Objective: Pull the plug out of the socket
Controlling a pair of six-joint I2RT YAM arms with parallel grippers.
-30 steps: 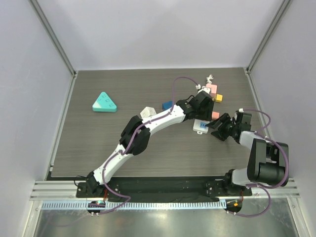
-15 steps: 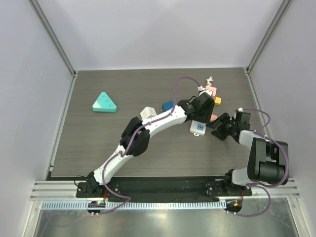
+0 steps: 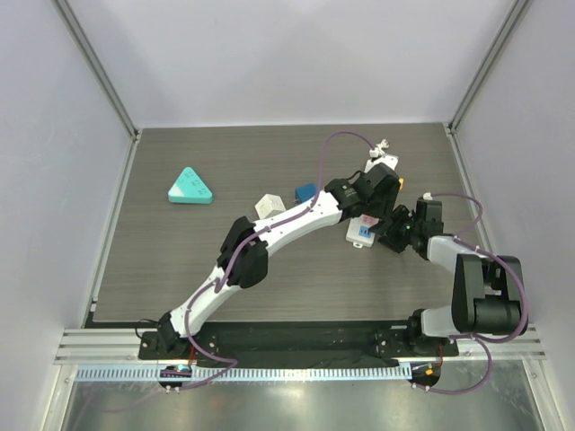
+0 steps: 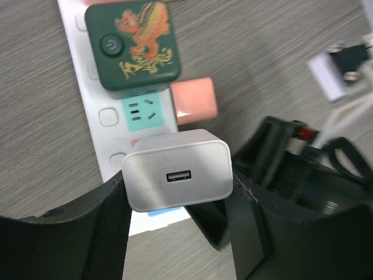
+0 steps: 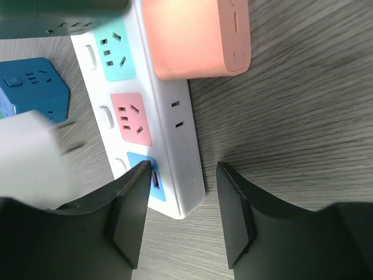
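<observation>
Left pincer (image 4: 175,198), clamped on the charger (image 4: 178,169), has pulled it off the power strip (image 4: 73,70); right pincer (image 5: 178,221) stands apart.

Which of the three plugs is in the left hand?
The white USB charger, clamped in the left hand. The dark green cube and the pink adapter sit at the power strip, ungripped.

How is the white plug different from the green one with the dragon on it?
The white plug is plain with one small slot; the green plug has a dragon picture and a round button. The left tool pinches the white plug, prongs out of the power strip; the green plug sits on the strip. Both are boxy with rounded corners.
</observation>
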